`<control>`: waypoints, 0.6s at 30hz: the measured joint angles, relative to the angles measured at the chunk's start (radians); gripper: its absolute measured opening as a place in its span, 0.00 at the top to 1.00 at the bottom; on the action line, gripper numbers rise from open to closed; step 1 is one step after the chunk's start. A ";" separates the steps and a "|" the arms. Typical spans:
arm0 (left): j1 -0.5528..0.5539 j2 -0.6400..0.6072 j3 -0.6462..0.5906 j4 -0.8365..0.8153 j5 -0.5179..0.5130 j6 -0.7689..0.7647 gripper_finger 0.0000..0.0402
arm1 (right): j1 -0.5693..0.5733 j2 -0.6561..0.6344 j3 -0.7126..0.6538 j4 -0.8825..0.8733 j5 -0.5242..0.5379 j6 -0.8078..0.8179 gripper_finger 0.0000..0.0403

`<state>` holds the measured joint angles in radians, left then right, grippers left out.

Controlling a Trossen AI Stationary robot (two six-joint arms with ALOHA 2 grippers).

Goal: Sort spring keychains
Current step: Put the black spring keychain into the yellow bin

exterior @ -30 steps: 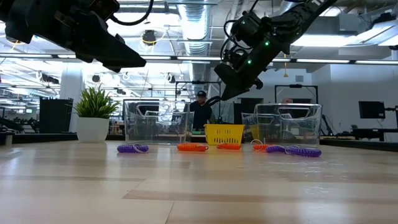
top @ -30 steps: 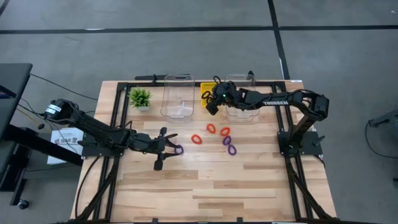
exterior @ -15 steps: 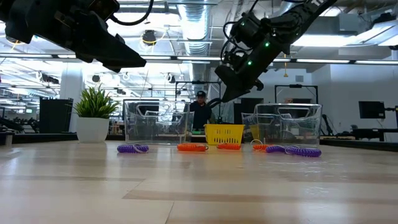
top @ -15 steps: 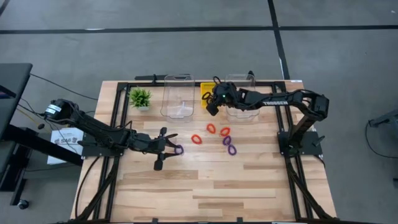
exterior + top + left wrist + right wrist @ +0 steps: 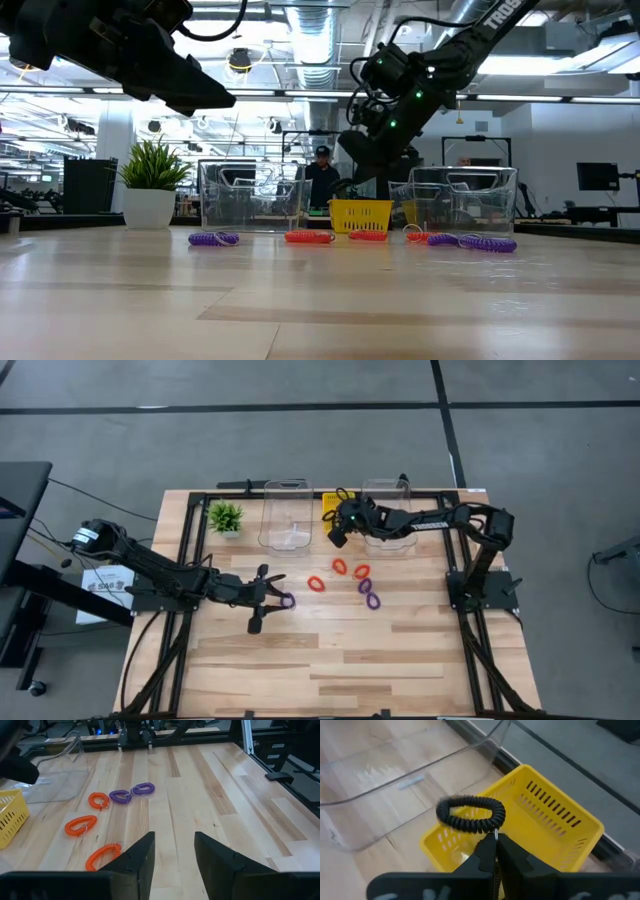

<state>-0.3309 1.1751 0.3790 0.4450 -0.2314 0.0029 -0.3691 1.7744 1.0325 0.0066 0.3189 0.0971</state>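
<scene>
My right gripper (image 5: pixel 495 841) is shut on a black coiled keychain (image 5: pixel 470 813) and hangs over the small yellow basket (image 5: pixel 540 822) between the two clear bins, at the table's far side (image 5: pixel 338 536). Three red keychains (image 5: pixel 340 567) and two purple ones (image 5: pixel 370 593) lie flat on the table's middle. My left gripper (image 5: pixel 268 600) is open, above the table left of centre. Another purple keychain (image 5: pixel 288 600) lies just ahead of its fingertips. In the left wrist view the open fingers (image 5: pixel 142 855) point toward the loose keychains (image 5: pixel 80 825). My right gripper pinches the black keychain by the small metal ring (image 5: pixel 496 833) at one end of its coil, between the two fingertips. The coil is lifted clear, sticking out ahead of the fingers over the yellow basket's open top.
Two clear bins (image 5: pixel 285 515) (image 5: pixel 385 520) stand at the far edge, either side of the yellow basket (image 5: pixel 331 512). A small green plant (image 5: pixel 225 517) stands left of them. The near half of the table is bare wood (image 5: pixel 340 660). A person shows far off in the room (image 5: pixel 322 172).
My right gripper has sunk toward the yellow basket, still carrying the black keychain, and its arm has folded in closer to the table. The left arm and the keychains on the table have stayed put.
</scene>
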 joint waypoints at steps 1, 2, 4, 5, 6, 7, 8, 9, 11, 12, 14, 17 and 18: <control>0.000 0.000 0.000 0.000 0.000 0.000 0.66 | 0.000 -0.002 0.000 -0.001 -0.001 0.000 0.99; 0.000 0.000 0.000 0.000 0.000 0.000 0.66 | 0.000 -0.003 0.000 -0.002 -0.002 0.000 0.99; 0.000 0.000 0.000 0.000 0.000 0.000 0.66 | 0.000 -0.005 0.000 0.000 -0.002 0.000 0.99; 0.000 0.000 0.000 0.000 0.000 0.000 0.66 | 0.001 -0.005 0.000 -0.001 -0.002 0.000 0.99; 0.000 0.000 0.000 0.000 0.000 0.000 0.66 | 0.002 -0.005 0.000 -0.002 -0.002 0.000 0.99; 0.000 0.000 0.000 0.000 0.000 0.000 0.66 | 0.002 -0.005 0.000 -0.001 -0.002 0.000 0.99; 0.000 0.000 0.000 0.000 0.000 0.000 0.66 | 0.002 -0.005 0.000 -0.001 -0.002 0.000 0.99; 0.000 0.000 0.000 0.000 0.000 0.000 0.66 | 0.002 -0.005 0.000 -0.001 -0.002 0.000 0.99; 0.000 0.000 0.000 0.000 0.000 0.000 0.66 | 0.001 -0.005 0.000 -0.001 -0.002 0.000 0.99; 0.000 0.000 0.000 0.000 0.000 0.000 0.66 | 0.000 -0.005 0.000 -0.001 -0.002 0.000 0.99; 0.000 0.000 0.000 0.000 0.000 0.000 0.66 | -0.004 -0.005 0.000 -0.002 -0.002 0.000 0.99; 0.000 0.000 0.000 0.000 0.000 0.000 0.66 | -0.012 -0.005 0.000 -0.002 -0.002 0.000 0.99; 0.000 0.000 0.000 0.000 0.000 0.000 0.66 | -0.014 -0.005 0.000 -0.002 -0.002 0.000 0.99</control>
<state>-0.3309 1.1751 0.3790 0.4454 -0.2314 0.0029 -0.3829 1.7699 1.0325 0.0044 0.3164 0.0975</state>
